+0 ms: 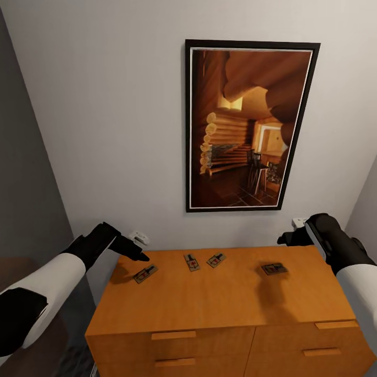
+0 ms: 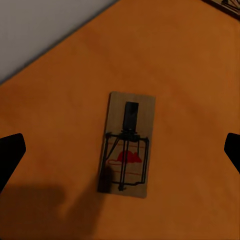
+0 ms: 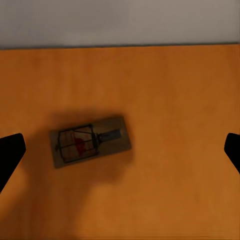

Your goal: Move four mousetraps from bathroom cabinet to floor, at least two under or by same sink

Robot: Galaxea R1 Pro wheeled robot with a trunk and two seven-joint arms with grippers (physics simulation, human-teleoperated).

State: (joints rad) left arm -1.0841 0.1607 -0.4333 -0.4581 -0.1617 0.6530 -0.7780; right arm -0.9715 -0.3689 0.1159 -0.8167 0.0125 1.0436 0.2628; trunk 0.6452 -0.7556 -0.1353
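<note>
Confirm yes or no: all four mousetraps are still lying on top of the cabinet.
Yes, the head view shows four mousetraps lying flat on the cabinet top, none gripped.

I see a black-framed picture (image 1: pixel 248 125) of a log-cabin interior hanging on the pale grey wall (image 1: pixel 104 104) ahead of me. Low on that wall sit two small white fittings, one at the left (image 1: pixel 139 238) and one at the right (image 1: pixel 299 222).

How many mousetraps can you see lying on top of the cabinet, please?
4, all flat on the cabinet top: leftmost mousetrap below the left gripper, two middle mousetraps close together near the wall, rightmost mousetrap below the right gripper.
</note>
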